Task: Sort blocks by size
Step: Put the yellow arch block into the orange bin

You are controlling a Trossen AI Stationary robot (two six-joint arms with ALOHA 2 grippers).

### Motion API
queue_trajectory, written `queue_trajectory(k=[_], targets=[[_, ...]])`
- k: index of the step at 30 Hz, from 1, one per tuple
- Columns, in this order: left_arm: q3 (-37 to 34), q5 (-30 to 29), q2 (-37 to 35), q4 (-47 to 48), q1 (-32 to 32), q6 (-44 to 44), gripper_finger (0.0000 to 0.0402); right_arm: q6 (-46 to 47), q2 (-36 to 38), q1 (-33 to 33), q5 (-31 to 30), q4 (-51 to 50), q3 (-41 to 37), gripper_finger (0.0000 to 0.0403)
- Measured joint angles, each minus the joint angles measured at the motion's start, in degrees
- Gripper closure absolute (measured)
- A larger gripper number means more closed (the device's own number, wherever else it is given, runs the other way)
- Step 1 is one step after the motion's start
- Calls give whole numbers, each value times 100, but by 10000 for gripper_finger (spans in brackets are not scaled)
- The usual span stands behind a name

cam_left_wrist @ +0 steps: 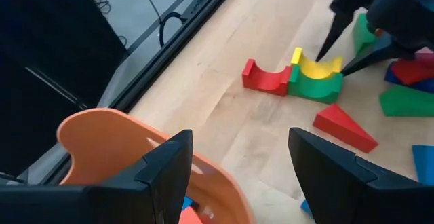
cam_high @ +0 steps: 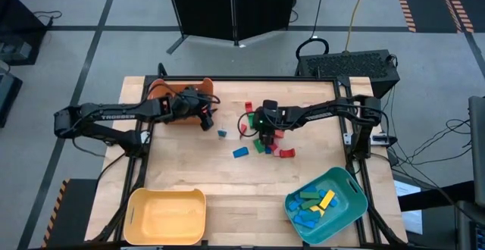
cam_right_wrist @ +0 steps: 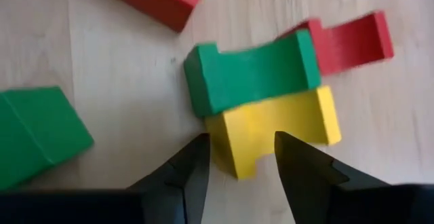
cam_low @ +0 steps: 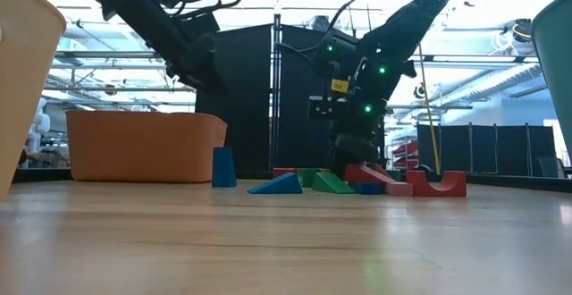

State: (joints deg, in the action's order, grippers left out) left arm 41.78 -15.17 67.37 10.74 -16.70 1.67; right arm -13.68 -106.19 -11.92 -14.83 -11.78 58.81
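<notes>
Several painted blocks lie on the wooden table's middle: a yellow arch (cam_right_wrist: 271, 125) against a green arch (cam_right_wrist: 251, 75), a red arch (cam_left_wrist: 266, 79), a red wedge (cam_left_wrist: 344, 126), a blue wedge (cam_high: 240, 152), and a small blue block (cam_high: 222, 133) standing alone. My right gripper (cam_right_wrist: 241, 170) is open and points down over the cluster (cam_high: 264, 135), with its fingers on either side of one end of the yellow arch. My left gripper (cam_left_wrist: 241, 163) is open and empty, just over the orange bin's rim (cam_left_wrist: 102, 125). My right gripper's fingers (cam_right_wrist: 193, 176) come from above and stand on either side of the yellow arch's end (cam_right_wrist: 234, 153). I cannot tell whether they touch it. The arch lies flat on the table.
The orange bin (cam_high: 178, 106) stands at the far left and holds a few blocks. A yellow bin (cam_high: 167, 216) is at the near left. A teal bin (cam_high: 326, 203) at the near right holds several blue, green and yellow blocks. Bare wood lies between the bins.
</notes>
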Motion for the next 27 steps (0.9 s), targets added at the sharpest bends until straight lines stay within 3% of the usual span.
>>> queue_trajectory(k=[5, 19, 27], targets=[[0, -23, 0, -65, 163, 98, 157, -96, 0, -7, 32, 97, 1, 268], [0, -80, 0, -339, 544, -66, 157, -54, 0, -9, 334, -17, 10, 371], [0, -751, 0, -385, 1009, -443, 157, 34, 14, -11, 443, -22, 13, 367]])
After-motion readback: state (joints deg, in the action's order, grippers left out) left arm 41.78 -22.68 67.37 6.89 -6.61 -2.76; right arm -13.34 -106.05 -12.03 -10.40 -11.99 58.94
